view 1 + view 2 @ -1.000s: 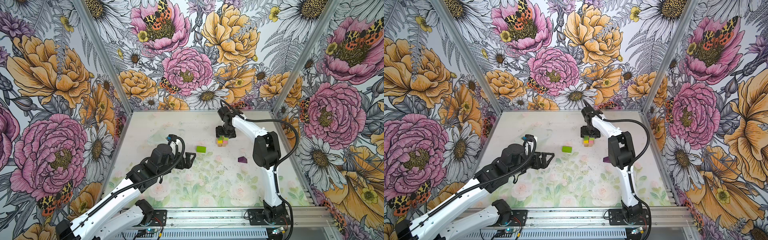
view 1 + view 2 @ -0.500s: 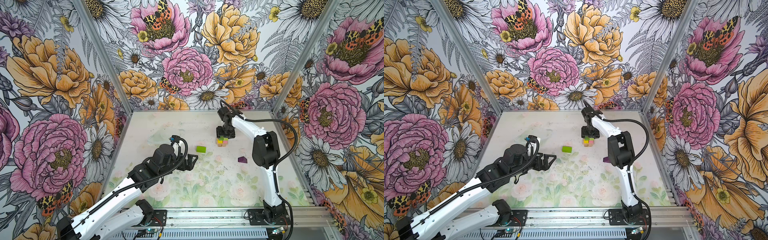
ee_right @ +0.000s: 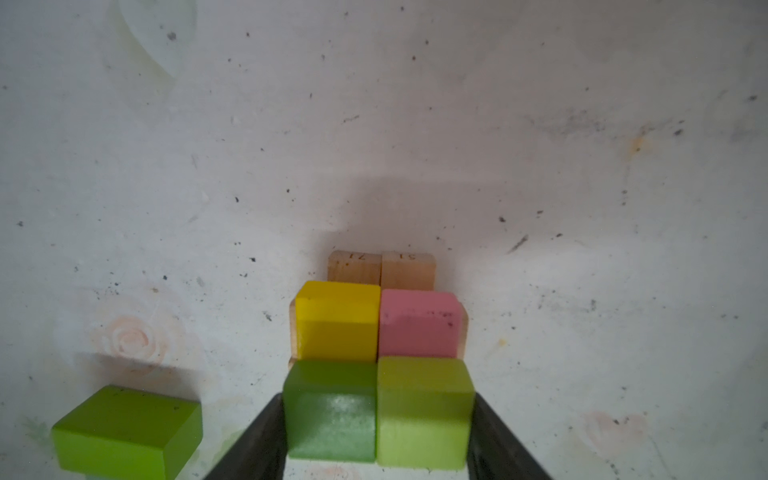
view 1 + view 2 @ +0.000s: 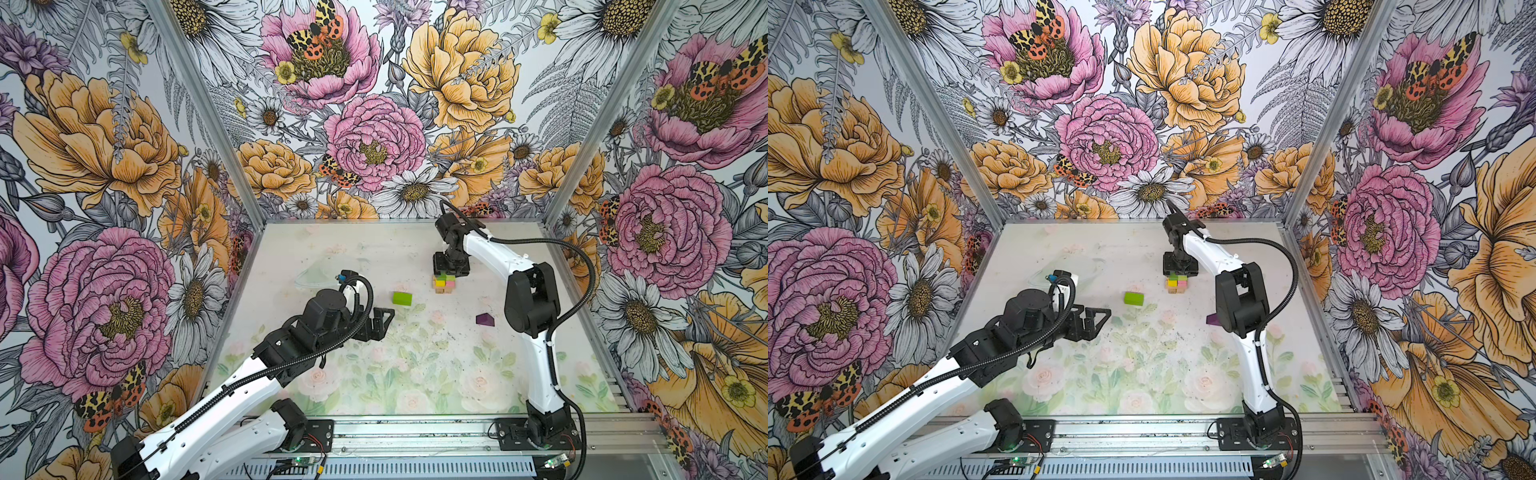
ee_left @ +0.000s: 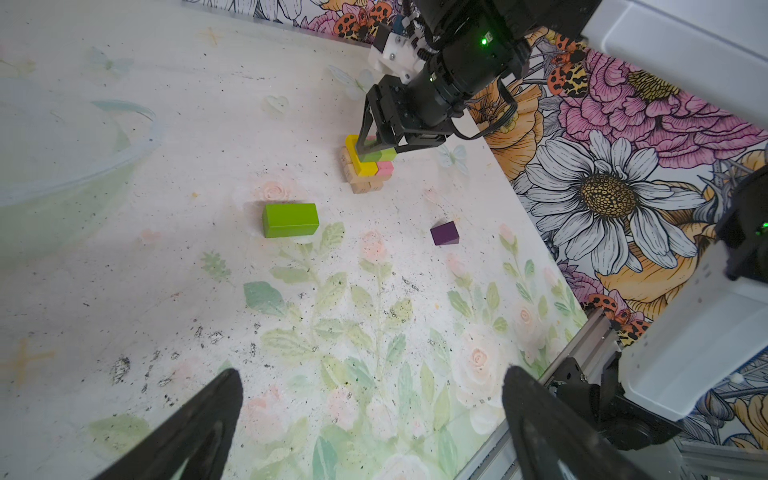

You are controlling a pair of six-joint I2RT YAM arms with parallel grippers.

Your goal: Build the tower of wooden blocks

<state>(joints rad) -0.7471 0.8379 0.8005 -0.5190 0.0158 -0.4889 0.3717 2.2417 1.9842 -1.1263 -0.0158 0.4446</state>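
Right wrist view: the right pincer (image 3: 376,415) is partly closed, with one finger bearing on each outer face of the green cubes (image 3: 330,411), which stand side by side and touching. Just beyond its fingertips lie the yellow oblong (image 3: 336,320) and the pink oblong (image 3: 419,324), resting on tan oblongs (image 3: 355,270). Together these form the tower (image 4: 444,284). The lime brick (image 3: 124,432) lies apart on the counter (image 3: 582,166), outside the finger at the darker cube. In a top view, the purple peaked piece (image 4: 484,319) lies alone, between this pincer and its arm's base. The left pincer (image 5: 372,374) stands fully open and empty, well apart from the tower, with the lime brick ahead of it.
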